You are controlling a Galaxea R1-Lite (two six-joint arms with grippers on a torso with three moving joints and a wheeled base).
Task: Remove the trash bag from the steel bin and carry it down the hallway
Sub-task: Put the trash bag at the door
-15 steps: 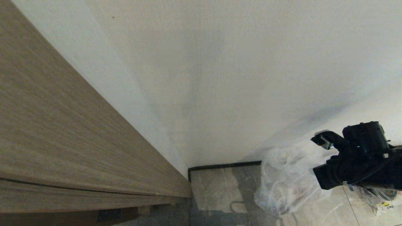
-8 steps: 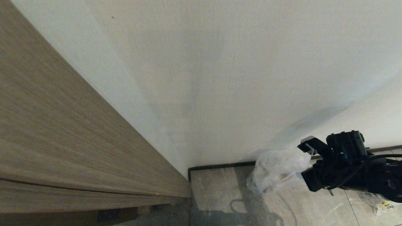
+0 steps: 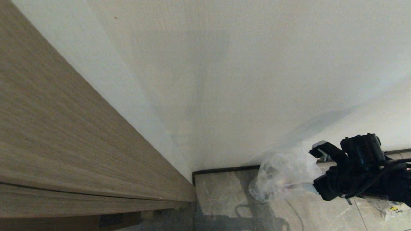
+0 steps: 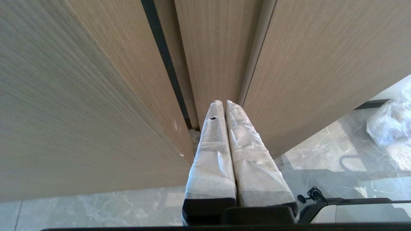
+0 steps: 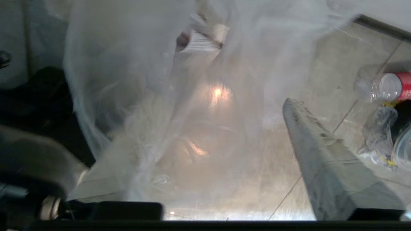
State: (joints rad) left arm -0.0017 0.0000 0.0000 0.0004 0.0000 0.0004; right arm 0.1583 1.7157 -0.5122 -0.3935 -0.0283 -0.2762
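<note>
Fingers (image 5: 334, 166) of right gripper (image 3: 316, 189) spread apart, trash bag (image 3: 282, 176) draped between them; left gripper (image 4: 224, 106) closed, parked by wood panel (image 4: 80, 96). No legible writing.

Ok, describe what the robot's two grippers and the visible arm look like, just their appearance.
The right gripper sits on a blocky black wrist housing with thin black cables looping along the arm and a small silver-grey bracket on top. Its fingers are long tapering wedges wrapped in pale grey-white tape, black at the base. The left gripper has the same taped wedge fingers on a black mount.
</note>
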